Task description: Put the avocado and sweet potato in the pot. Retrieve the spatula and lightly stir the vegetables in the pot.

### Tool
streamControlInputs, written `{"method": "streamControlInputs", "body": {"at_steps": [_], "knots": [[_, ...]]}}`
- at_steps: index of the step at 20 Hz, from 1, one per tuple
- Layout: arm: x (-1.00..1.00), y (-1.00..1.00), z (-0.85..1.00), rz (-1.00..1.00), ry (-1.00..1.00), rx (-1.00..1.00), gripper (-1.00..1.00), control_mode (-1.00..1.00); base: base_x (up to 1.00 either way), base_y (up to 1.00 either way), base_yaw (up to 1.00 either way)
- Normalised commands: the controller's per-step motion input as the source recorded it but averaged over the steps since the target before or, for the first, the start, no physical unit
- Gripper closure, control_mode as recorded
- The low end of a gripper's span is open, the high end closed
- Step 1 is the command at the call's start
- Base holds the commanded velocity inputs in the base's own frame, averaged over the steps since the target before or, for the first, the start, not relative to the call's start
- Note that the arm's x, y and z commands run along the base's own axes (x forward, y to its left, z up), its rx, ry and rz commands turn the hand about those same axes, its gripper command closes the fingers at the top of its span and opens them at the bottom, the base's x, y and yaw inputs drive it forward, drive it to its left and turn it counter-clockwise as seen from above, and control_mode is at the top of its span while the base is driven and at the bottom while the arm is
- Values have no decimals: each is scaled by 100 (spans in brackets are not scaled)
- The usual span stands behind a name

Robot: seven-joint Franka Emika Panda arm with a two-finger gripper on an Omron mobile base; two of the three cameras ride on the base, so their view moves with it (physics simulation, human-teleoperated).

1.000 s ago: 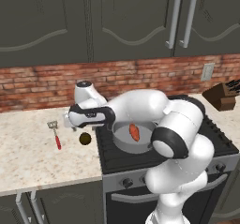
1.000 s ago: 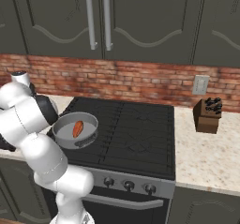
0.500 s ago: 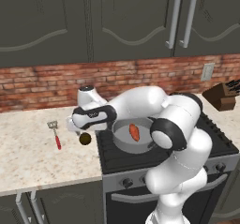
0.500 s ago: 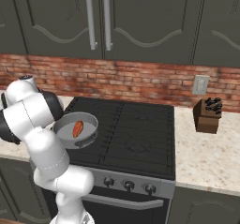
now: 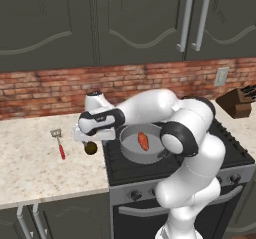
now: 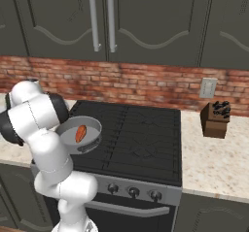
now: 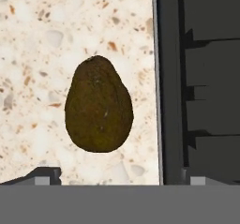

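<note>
Hand view looked straight down on the dark olive-brown roundish avocado (image 7: 99, 107), lying on the speckled worktop (image 7: 42, 26) just beside the stove edge. The pincer (image 5: 89, 139) hung open above it, seemingly not touching. With the orange-red sweet potato (image 5: 143, 141) already in the grey metal pot (image 5: 129, 149), grasping the avocado was in hand; lowering and closing came next.

Kitchen: stove (image 6: 136, 139), dark cabinets (image 6: 146, 22), brick backsplash (image 6: 146, 83), granite counter (image 5: 35, 168).

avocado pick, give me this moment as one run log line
gripper: open, above avocado | avocado: on counter beside stove | sweet potato: in pot | spatula: untouched
</note>
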Motion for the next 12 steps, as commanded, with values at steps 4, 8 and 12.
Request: {"method": "streamControlInputs", "body": {"at_steps": [4,8,12], "knots": [[19,0,-10,0,4,0,-100,-100,0,0,0],[13,0,0,0,7,0,-100,-100,0,0,0],[1,0,0,0,9,0,-100,-100,0,0,0]]}}
